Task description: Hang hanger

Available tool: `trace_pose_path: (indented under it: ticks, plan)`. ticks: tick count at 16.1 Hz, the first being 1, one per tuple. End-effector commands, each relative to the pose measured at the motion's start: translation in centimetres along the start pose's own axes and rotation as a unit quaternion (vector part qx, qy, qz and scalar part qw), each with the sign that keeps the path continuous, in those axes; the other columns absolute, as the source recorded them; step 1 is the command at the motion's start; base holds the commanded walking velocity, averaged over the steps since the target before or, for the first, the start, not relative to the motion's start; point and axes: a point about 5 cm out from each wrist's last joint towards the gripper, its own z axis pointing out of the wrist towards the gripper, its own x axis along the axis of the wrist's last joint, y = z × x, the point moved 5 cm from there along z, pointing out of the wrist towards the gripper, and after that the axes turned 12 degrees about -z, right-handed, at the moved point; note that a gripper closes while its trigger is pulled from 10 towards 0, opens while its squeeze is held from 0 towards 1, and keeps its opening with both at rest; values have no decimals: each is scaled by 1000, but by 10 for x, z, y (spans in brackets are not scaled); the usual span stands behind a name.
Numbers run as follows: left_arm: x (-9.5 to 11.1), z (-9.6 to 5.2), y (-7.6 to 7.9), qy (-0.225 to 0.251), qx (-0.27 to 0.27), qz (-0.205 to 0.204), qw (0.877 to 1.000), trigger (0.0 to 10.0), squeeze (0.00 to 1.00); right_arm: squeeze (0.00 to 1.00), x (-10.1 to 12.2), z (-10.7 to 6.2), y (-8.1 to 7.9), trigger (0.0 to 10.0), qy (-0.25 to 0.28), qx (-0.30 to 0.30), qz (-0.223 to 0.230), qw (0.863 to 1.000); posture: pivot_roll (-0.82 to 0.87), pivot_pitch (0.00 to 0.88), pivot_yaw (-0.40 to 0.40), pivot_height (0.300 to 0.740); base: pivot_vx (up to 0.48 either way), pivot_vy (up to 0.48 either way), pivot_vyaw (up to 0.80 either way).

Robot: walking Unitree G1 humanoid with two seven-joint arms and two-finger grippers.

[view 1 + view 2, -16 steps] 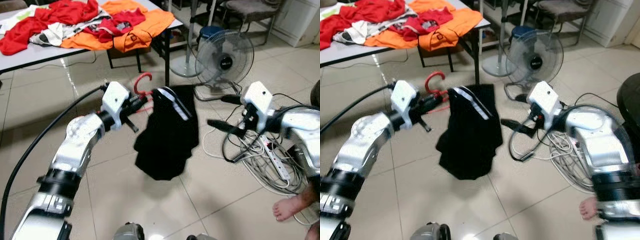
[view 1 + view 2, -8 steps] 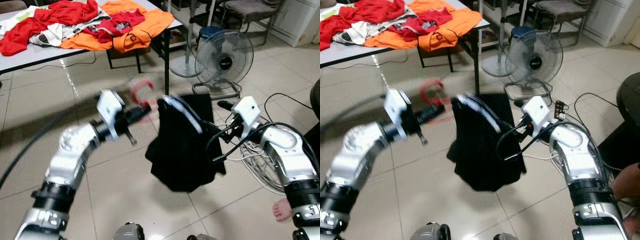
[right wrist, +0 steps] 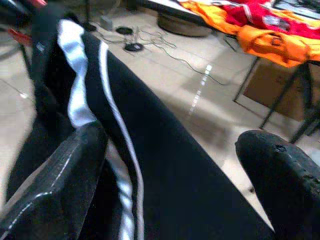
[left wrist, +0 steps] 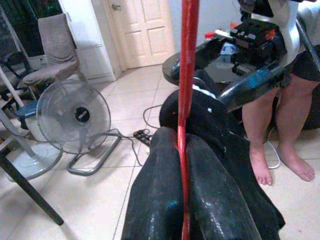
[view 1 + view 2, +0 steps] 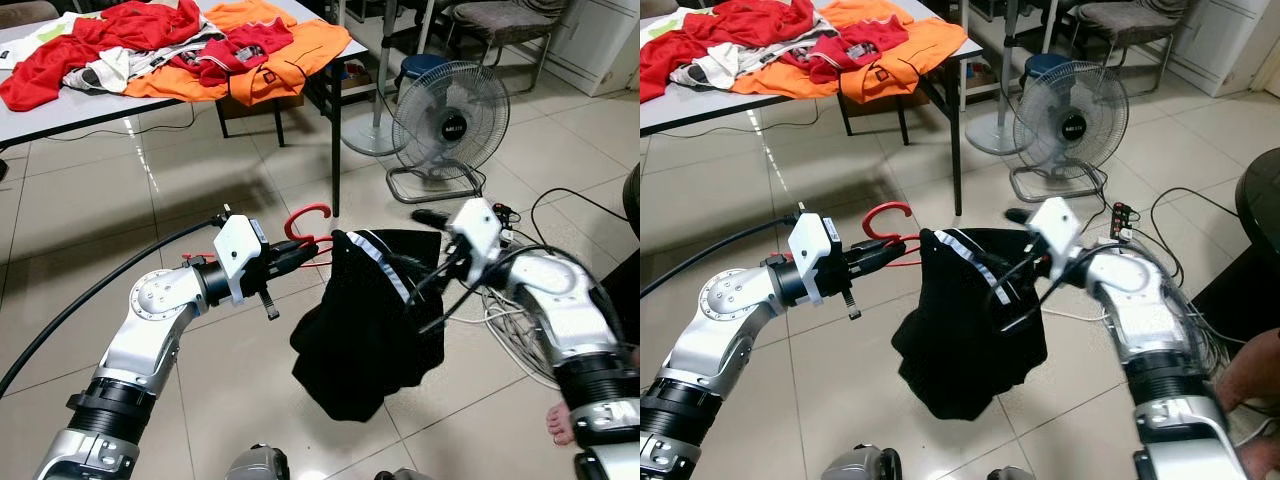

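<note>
A red hanger carries a black garment with white stripes, held in the air over the tiled floor. My left gripper is shut on the hanger just below its hook; in the left wrist view the red hanger runs between both black fingers. My right gripper is at the garment's right shoulder, open. In the right wrist view its fingers stand wide apart with the striped garment between them.
A white table with a pile of red and orange clothes stands at the back left. A floor fan and a tangle of cables lie to the right. A person's bare foot is at the lower right.
My right gripper has come in from the right onto the garment's shoulder. The left gripper, hanger and garment have swung lower and rightwards.
</note>
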Motion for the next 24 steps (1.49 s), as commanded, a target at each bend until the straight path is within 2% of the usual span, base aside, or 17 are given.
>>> trace_pose_path:
  ticks: [1,3,6,8,11,15,18,20,24]
  plan:
    - [5,0,1,9,-7,12,1000,10000,0,0,13,6,1,10000,17,15,-10,1000,5,65,43,740,0,0,0]
    - [4,1,3,11,-8,9,1000,10000,0,0,8,13,-6,10000,10,32,-5,999,8,66,40,740,0,0,0]
    - [5,2,3,13,-6,7,1000,10000,0,0,7,15,-10,10000,10,40,2,999,12,67,37,740,0,0,0]
    - [4,1,3,12,-4,5,1000,10000,0,0,8,11,-11,10000,8,46,13,999,12,68,37,740,0,0,0]
    - [1,1,4,9,-2,0,1000,10000,0,0,-6,2,-17,10000,-29,71,11,997,7,67,36,740,0,0,0]
    - [0,2,2,4,1,0,1000,10000,0,0,7,-8,-16,10000,-33,92,-3,995,9,57,33,740,0,0,0]
    - [0,-1,-6,14,24,-18,999,10000,0,0,-1,-17,-23,10000,-55,108,-7,993,8,55,29,740,0,0,0]
    - [7,-1,-18,33,51,-38,997,10000,0,0,-9,-21,-28,10000,-65,104,15,992,7,49,28,740,0,0,0]
    - [8,-4,-26,31,65,-38,997,10000,0,0,-3,-32,-28,10000,-54,90,34,994,4,45,28,740,0,0,0]
